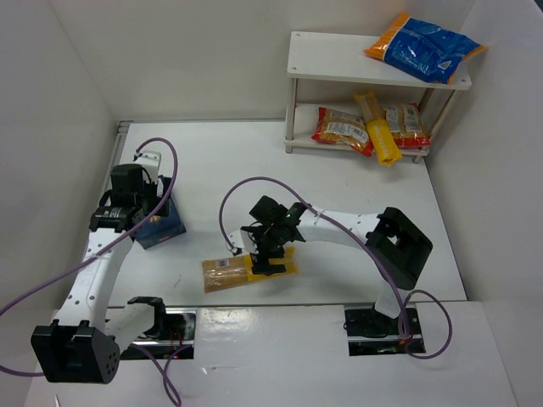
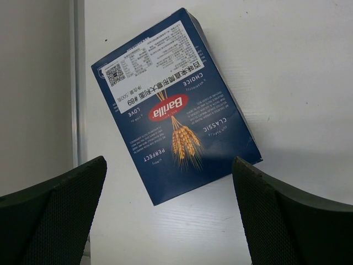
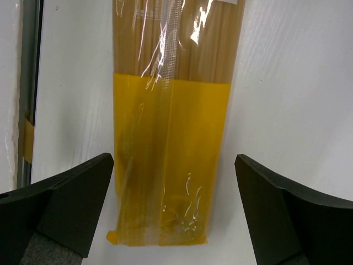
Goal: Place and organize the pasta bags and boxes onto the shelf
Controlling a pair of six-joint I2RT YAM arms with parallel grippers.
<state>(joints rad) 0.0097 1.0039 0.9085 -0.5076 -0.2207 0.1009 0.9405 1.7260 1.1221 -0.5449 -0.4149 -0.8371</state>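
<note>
1. Far left: the left gripper hangs over the dark-blue pasta box. Its fingers are spread wide and hold nothing. The box lies flat on the table near the left wall, skewed to the gripper axis. Not shelved.
2. Centre: a yellow packet lies flat near the front edge, clear end pointing left. The right gripper straddles its yellow half with the fingers apart on either side, and I see no contact. Not shelved.
3. Right, at the back: the shelf holds the blue-and-orange bag on its top board, at the right end and overhanging a bit. On the lower board are red-orange pouches with a second yellow packet laid across them, its end sticking out past the front.
4. Progress, my read: most of the bags are up, and two items are left on the table. The lower tier looks untidy, so it probably needs straightening.
5. Surface: a plain white table, matte and flat.
6. Room: white walls close in the back and both sides. Lighting is even.
</note>
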